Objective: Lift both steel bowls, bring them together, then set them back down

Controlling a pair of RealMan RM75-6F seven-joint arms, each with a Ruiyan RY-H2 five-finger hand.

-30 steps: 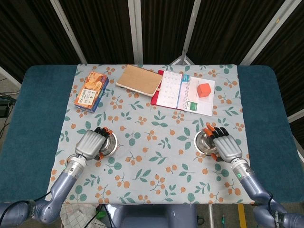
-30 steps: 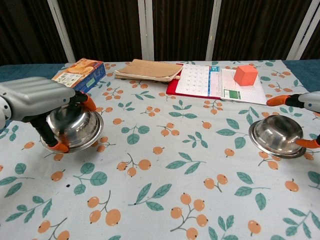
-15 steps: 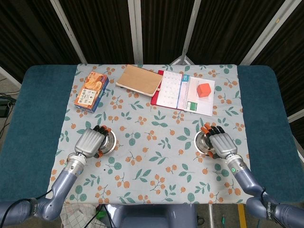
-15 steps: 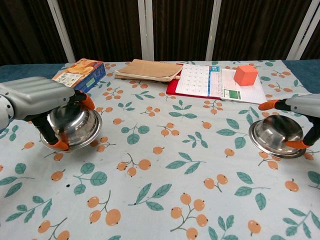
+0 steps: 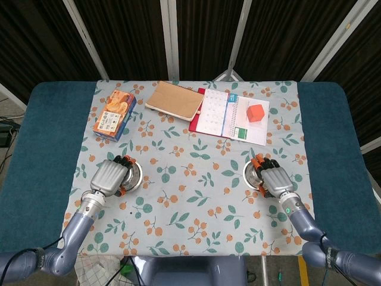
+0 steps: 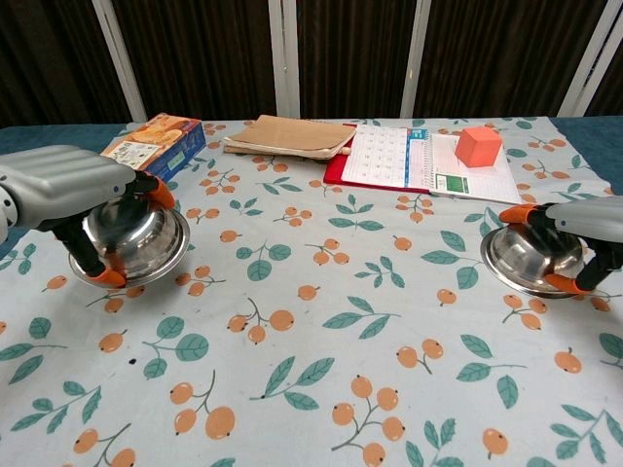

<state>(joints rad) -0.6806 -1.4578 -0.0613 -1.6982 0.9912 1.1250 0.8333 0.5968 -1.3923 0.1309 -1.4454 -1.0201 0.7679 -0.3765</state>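
Note:
Two steel bowls sit on the flowered cloth. The left steel bowl [image 5: 133, 174] [image 6: 137, 239] is tilted, and my left hand [image 5: 108, 177] [image 6: 60, 185] grips it from its left side, orange fingertips over the far rim and thumb under the near edge. The right steel bowl [image 5: 252, 173] [image 6: 529, 258] is low at the cloth. My right hand [image 5: 275, 180] [image 6: 582, 221] wraps it from its right side, fingertips on the far rim and thumb at the near rim. I cannot tell whether either bowl is off the cloth. The bowls are far apart.
At the back lie a snack box [image 5: 112, 114] [image 6: 156, 142], a brown notebook [image 5: 175, 100] [image 6: 290, 135], and an open calendar pad [image 5: 233, 117] [image 6: 428, 161] with an orange cube [image 5: 256, 112] [image 6: 478, 146] on it. Blue table edges [image 5: 41, 149] flank the cloth.
My right hand has slid left over the right bowl and closed around its rim. My left hand has shifted slightly left and back with its bowl.

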